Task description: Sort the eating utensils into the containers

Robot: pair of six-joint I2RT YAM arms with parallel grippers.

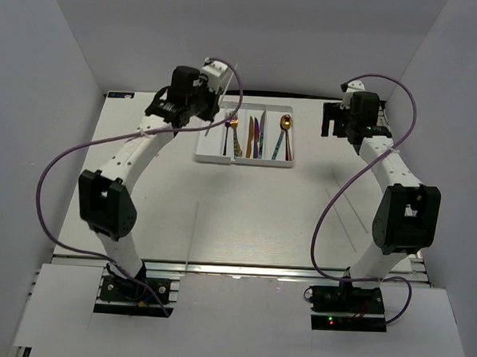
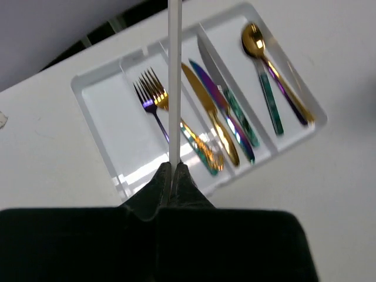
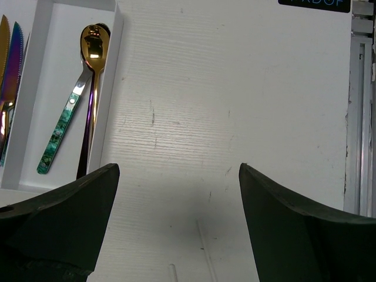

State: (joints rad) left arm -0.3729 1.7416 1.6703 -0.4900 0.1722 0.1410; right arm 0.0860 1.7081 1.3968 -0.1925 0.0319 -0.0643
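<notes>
- A thin white straight stick (image 2: 174, 88) is pinched between the closed fingers of the left gripper (image 2: 174, 167), near the left side of the white rectangular plastic tray (image 2: 111, 123) with three long compartments.
- In the top view, the slim metal forks (image 2: 157, 97) are laid in the first compartment from the left, the knives (image 2: 205, 100) in the second and the spoons (image 2: 254, 38) in the third.
- The right gripper (image 3: 179, 170) is held with its fingers spread wide over the white table (image 3: 235, 88), just beside the tray's spoon side.
</notes>
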